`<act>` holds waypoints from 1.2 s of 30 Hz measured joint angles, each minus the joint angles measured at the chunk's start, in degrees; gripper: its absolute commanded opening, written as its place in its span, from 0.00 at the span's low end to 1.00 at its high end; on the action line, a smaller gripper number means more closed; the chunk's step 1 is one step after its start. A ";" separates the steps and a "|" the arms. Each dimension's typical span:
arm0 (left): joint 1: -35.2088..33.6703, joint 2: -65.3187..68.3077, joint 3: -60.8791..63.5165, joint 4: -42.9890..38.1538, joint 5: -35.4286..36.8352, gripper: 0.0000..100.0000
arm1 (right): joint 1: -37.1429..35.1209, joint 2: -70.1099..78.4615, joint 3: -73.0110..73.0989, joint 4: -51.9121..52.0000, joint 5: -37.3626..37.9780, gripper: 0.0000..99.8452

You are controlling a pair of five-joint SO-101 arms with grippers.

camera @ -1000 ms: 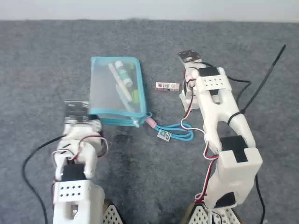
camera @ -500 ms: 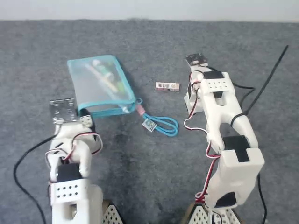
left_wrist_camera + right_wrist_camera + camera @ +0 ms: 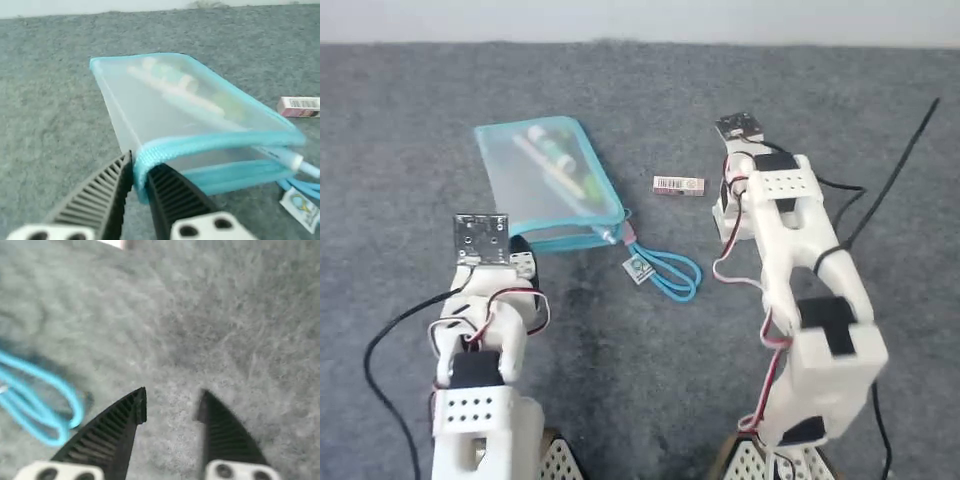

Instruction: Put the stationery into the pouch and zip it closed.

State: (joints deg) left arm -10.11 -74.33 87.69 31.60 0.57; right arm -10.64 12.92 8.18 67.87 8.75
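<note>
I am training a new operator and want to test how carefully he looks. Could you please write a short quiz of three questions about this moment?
1. True or false: the left gripper is shut on a corner of the pouch, at its zipper edge.
2. Where is the barcoded white block? A) inside the pouch; B) on the grey carpet, outside the pouch; C) between the right gripper's fingers.
3. Fill in the missing word: the right gripper is ____ and holds nothing.

Key: 1 true; 2 B; 3 open.
</note>
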 measured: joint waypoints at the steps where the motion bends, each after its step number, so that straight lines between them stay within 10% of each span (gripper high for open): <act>1: 0.53 0.00 0.00 0.00 0.00 0.01 | -0.62 -2.20 1.49 0.00 0.00 0.01; 13: 2.02 0.00 0.00 0.00 0.00 0.01 | -15.12 -27.69 32.26 -24.44 3.69 0.01; 36: 6.15 0.00 0.00 0.00 0.00 0.01 | -28.57 -18.81 23.03 -36.75 3.96 0.01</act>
State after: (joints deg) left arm -3.96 -74.33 87.69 31.60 0.57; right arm -39.21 -5.89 31.21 31.12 12.70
